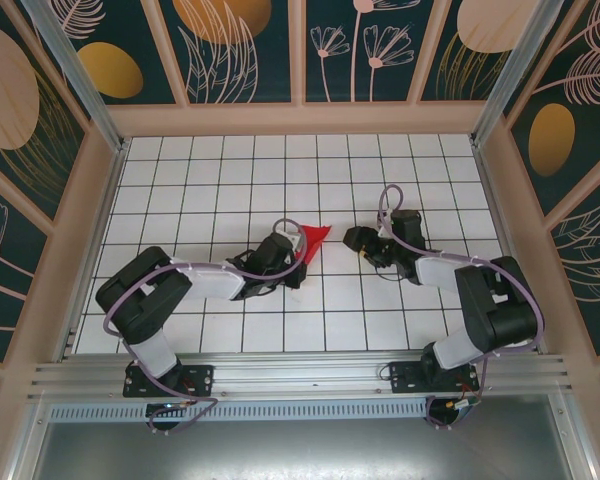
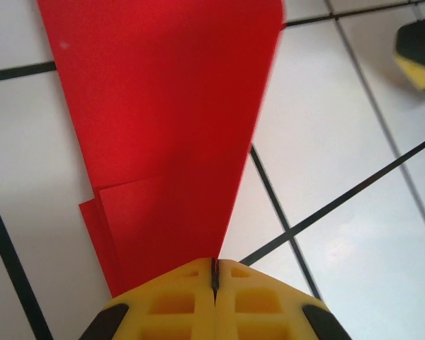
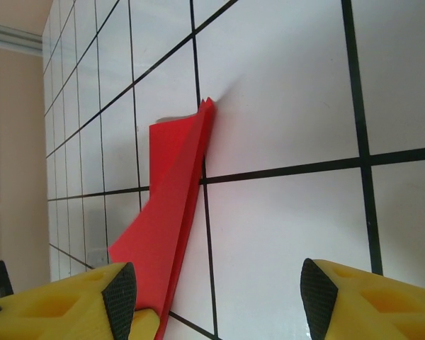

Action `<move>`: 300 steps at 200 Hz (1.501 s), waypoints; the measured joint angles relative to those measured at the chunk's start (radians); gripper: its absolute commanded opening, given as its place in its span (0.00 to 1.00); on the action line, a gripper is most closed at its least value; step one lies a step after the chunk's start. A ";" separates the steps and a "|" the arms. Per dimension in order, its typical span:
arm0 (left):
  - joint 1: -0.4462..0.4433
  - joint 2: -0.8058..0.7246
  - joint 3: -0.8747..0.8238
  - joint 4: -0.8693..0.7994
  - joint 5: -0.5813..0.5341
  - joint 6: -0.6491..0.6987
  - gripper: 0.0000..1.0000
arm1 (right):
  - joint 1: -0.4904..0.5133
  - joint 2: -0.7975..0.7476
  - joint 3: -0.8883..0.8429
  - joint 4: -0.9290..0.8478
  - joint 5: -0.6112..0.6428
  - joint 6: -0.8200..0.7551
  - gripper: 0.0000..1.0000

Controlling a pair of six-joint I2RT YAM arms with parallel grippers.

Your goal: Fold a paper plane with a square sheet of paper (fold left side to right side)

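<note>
The left fingers (image 2: 198, 280) pinch the folded bright red paper sheet (image 2: 170, 120) tightly, while the right fingers (image 3: 319, 283) stand wide apart and empty beside it.

The left arm (image 1: 145, 300) and right arm (image 1: 490, 305) are black with pale grey links, trailing lilac cables (image 1: 382, 205), and end in yellow, pocketed fingers (image 2: 166, 304) tipped with black pads (image 3: 120, 294).

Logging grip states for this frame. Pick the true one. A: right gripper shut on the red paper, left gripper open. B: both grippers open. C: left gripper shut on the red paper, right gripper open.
C: the left gripper pinches a tip of the red paper; the right gripper has its fingers apart.
</note>
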State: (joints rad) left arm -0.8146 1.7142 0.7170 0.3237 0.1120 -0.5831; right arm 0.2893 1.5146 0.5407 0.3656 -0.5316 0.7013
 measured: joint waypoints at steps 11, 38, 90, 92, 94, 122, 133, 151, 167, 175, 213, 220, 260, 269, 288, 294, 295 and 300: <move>0.011 -0.010 -0.018 0.044 0.025 -0.023 0.01 | 0.000 0.011 0.000 0.011 -0.010 -0.006 0.65; 0.038 -0.014 -0.061 0.151 0.085 -0.083 0.00 | 0.009 0.045 0.000 0.029 -0.020 -0.013 0.65; 0.067 -0.011 -0.091 0.248 0.148 -0.167 0.00 | 0.054 0.093 0.007 0.050 -0.019 -0.015 0.65; 0.068 -0.010 -0.092 0.254 0.151 -0.169 0.00 | 0.055 0.093 0.008 0.050 -0.019 -0.014 0.65; 0.069 -0.007 -0.093 0.260 0.154 -0.174 0.00 | 0.056 0.095 0.010 0.050 -0.019 -0.014 0.65; 0.087 0.023 -0.113 0.310 0.180 -0.217 0.00 | 0.076 0.118 0.032 0.061 -0.019 -0.012 0.64; 0.091 0.033 -0.120 0.322 0.188 -0.232 0.00 | 0.085 0.127 0.035 0.069 -0.019 -0.011 0.64; 0.093 0.048 -0.125 0.339 0.199 -0.251 0.00 | 0.092 0.135 0.038 0.082 -0.018 -0.008 0.64; 0.095 0.058 -0.131 0.367 0.207 -0.272 0.00 | 0.100 0.148 0.048 0.090 -0.018 -0.004 0.64; 0.096 0.062 -0.136 0.381 0.213 -0.285 0.00 | 0.106 0.155 0.053 0.096 -0.016 -0.003 0.64; 0.104 0.075 -0.156 0.440 0.230 -0.331 0.00 | 0.129 0.186 0.080 0.111 -0.012 0.015 0.61; 0.104 0.078 -0.158 0.449 0.232 -0.338 0.00 | 0.132 0.193 0.086 0.114 -0.011 0.018 0.60; 0.108 0.088 -0.167 0.490 0.247 -0.366 0.00 | 0.150 0.245 0.134 0.126 -0.007 0.045 0.57; 0.108 0.089 -0.169 0.496 0.247 -0.371 0.00 | 0.153 0.254 0.143 0.128 -0.007 0.050 0.56; 0.108 0.095 -0.170 0.503 0.247 -0.378 0.00 | 0.157 0.270 0.159 0.129 -0.006 0.067 0.55; 0.108 0.096 -0.171 0.504 0.247 -0.380 0.00 | 0.158 0.274 0.164 0.130 -0.004 0.069 0.55; 0.108 0.097 -0.171 0.504 0.248 -0.380 0.00 | 0.159 0.275 0.165 0.130 -0.004 0.069 0.54; 0.108 0.097 -0.172 0.507 0.248 -0.381 0.00 | 0.161 0.279 0.169 0.131 -0.002 0.072 0.54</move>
State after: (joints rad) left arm -0.7067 1.8114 0.5449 0.8303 0.3595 -0.9646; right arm 0.4500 1.7939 0.7094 0.4969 -0.5335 0.7731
